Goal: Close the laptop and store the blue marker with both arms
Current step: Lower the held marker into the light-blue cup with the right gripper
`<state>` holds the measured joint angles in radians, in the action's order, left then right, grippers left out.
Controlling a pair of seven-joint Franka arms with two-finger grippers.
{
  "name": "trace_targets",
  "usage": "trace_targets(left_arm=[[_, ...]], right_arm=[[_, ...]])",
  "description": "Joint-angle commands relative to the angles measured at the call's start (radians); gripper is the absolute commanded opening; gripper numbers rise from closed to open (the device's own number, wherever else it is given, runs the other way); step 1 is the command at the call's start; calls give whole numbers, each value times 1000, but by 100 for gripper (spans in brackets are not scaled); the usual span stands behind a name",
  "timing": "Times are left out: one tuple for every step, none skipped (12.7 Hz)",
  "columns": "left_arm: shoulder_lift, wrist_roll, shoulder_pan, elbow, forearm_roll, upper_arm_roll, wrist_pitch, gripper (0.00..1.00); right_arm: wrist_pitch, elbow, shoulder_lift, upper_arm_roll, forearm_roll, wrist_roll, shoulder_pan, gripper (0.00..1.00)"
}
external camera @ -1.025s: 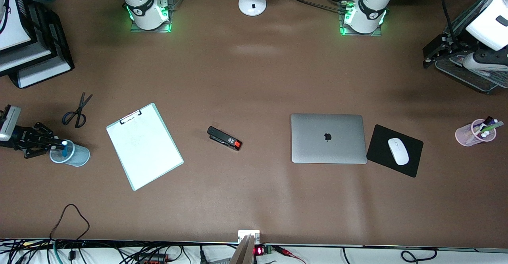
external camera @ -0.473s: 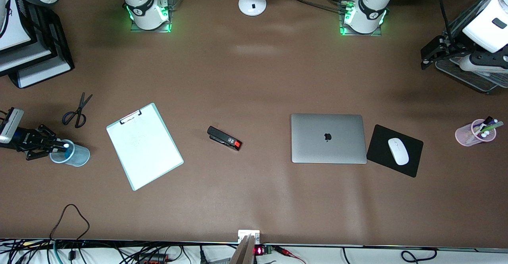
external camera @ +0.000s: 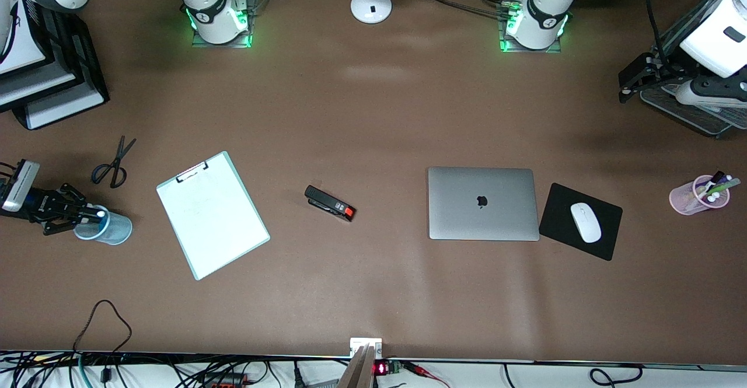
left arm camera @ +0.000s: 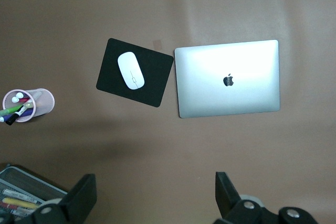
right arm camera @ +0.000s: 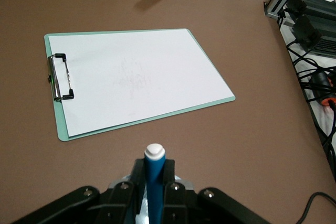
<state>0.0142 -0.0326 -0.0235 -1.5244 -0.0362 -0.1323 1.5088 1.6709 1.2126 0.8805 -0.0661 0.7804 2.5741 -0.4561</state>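
Observation:
The silver-grey laptop (external camera: 481, 203) lies closed on the table, apple logo up; it also shows in the left wrist view (left arm camera: 228, 77). My right gripper (external camera: 87, 216) is shut on the blue marker (right arm camera: 155, 174), whose whitish end (external camera: 100, 214) points up, and holds it upright over and partly in a pale-blue cup (external camera: 108, 229) at the right arm's end of the table. The cup's rim (right arm camera: 140, 207) shows under the fingers (right arm camera: 170, 190). My left gripper (external camera: 633, 79) is open and empty, up over the table at the left arm's end; its fingers (left arm camera: 81, 198) stand wide apart.
A white clipboard (external camera: 213, 215) and a black stapler (external camera: 330, 203) lie between cup and laptop, scissors near the cup. A white mouse (external camera: 585, 222) on a black mat (external camera: 560, 207) sits beside the laptop. A pink pen cup (external camera: 697, 195) and a mesh tray (external camera: 688, 111) stand at the left arm's end.
The right gripper has shifted a little and the marker has sunk lower into the cup, so only its whitish end shows from the front. The left gripper moved slightly, then stopped.

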Motion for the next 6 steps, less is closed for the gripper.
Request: trace_targets(left_arm=[[0,16,4,9,4,8,2,100],[-2,17,4,9,4,7,2,100],[0,17,5,9,4,7,2,100],[0,17,4,9,6,7,2,100],[0,17,5,7,4,7,2,100],[0,17,5,9,6,7,1,100]], right_arm=[[-19,-31,11,2,13,-21,-10,100],[-23,-31,6,0,11,-40,-10,100],[-25,-33,-1,-1,5,-58,-10,100],[-28,-31,-6,-3,-7,-64,-10,100],[-54,-33,-6,-4,-12,-86,-10,100],[-95,-34,-11,-14,-13,-142,-10,100]])
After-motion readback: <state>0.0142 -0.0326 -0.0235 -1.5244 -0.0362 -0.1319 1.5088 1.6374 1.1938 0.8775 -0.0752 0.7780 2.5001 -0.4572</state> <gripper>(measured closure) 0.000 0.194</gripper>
